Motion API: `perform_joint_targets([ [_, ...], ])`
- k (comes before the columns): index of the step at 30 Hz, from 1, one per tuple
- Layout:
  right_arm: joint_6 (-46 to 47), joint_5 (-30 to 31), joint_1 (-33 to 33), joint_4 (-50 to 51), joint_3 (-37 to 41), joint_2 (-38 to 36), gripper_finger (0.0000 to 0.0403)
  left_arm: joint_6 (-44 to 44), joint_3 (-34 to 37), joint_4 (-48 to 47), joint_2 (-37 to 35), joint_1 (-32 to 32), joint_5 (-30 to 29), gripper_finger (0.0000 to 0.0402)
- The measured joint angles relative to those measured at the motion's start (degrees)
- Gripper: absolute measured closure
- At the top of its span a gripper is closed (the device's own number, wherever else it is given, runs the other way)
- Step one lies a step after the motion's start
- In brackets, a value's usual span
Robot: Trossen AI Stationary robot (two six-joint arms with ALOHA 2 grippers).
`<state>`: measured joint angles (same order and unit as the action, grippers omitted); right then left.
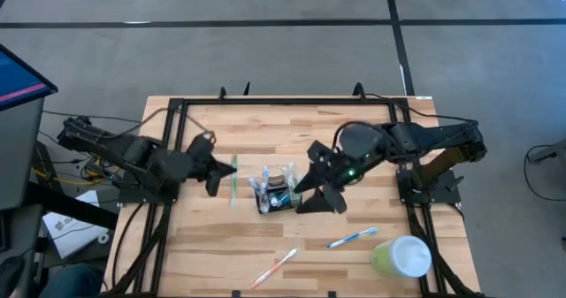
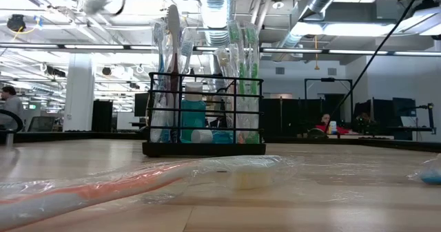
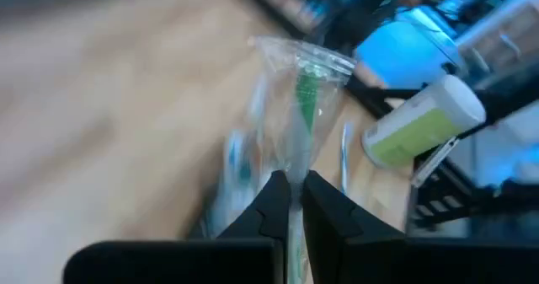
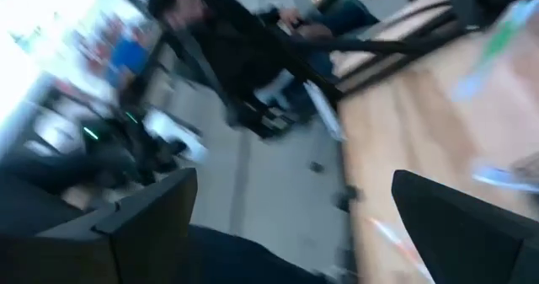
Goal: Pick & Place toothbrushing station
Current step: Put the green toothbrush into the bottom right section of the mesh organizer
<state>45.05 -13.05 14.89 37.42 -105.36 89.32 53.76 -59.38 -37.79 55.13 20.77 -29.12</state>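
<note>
While the left gripper [image 1: 217, 171] pinches a wrapped green toothbrush [image 1: 233, 179] just left of the black toothbrushing station [image 1: 277, 191] at table centre, the right gripper [image 1: 320, 179] gapes empty on the station's right; best to keep the brush vertical over a slot.

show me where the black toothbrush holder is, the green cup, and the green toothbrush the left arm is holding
black toothbrush holder [image 2: 204, 148]: low view, its base bar.
green cup [image 1: 402, 257]: high view, its white lid.
green toothbrush [image 1: 233, 178]: high view, its wrapped handle, beside the left gripper [image 1: 215, 171].
</note>
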Motion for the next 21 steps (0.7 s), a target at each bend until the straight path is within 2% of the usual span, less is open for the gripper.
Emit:
perform_joint_targets([
  [7,18.7,-0.6,-1.6,-16.9,0.0,0.0,0.0014,-46.5,-5.6,12.9,0.0,-0.8,-1.4,0.0396],
  [13,27.0,4.4,-1.9,-35.8,0.0,0.0,0.0014,-76.0,-9.3,23.5,0.1,0.6,1.5,0.0396],
  [15,28.1,6.5,-1.9,-38.9,-0.1,0.0,0.0014,-84.3,-11.1,23.9,0.6,1.3,1.1,0.0396],
  [17,29.1,8.7,-1.9,-39.5,-0.1,0.0,0.0014,-89.0,-12.8,23.8,1.7,2.2,-1.1,0.0396],
  [21,34.7,9.7,-1.4,-36.3,-0.1,0.0,0.0015,-99.2,-16.8,24.4,4.6,4.0,-5.7,0.0396],
])
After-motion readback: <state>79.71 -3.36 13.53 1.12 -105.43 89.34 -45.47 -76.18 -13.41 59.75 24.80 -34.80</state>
